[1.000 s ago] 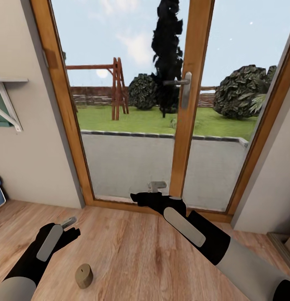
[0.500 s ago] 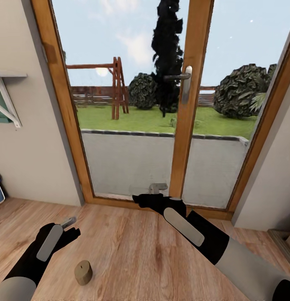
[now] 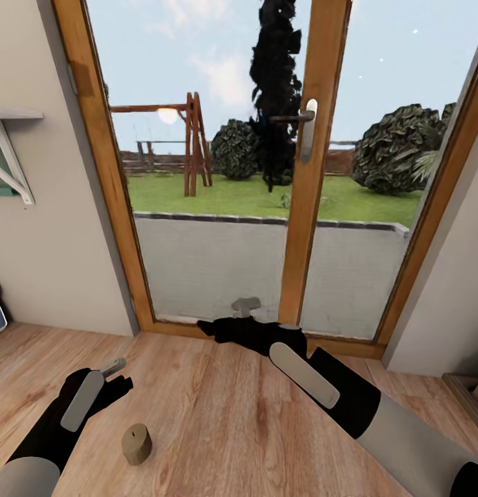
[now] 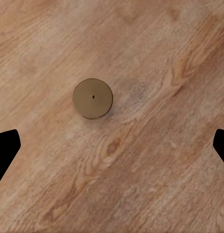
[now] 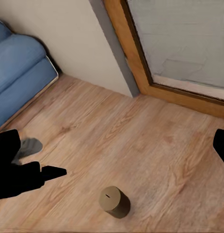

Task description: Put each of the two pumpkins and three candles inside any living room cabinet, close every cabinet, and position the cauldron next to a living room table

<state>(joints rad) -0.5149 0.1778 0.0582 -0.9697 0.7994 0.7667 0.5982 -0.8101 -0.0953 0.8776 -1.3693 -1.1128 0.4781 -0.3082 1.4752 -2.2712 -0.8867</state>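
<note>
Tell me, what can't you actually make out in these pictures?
- Blue cushioned furniture: cut off by the frame edge in the right wrist and head views.
- Left gripper: head view shows its back; open or shut is unclear.
- Right gripper: fingers foreshortened in the head view.
- Candle: its height is hidden from straight above in the left wrist view.

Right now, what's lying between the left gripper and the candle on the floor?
Nothing: the left wrist view shows bare wood floor around the candle, and the open left gripper hangs above it.
</note>
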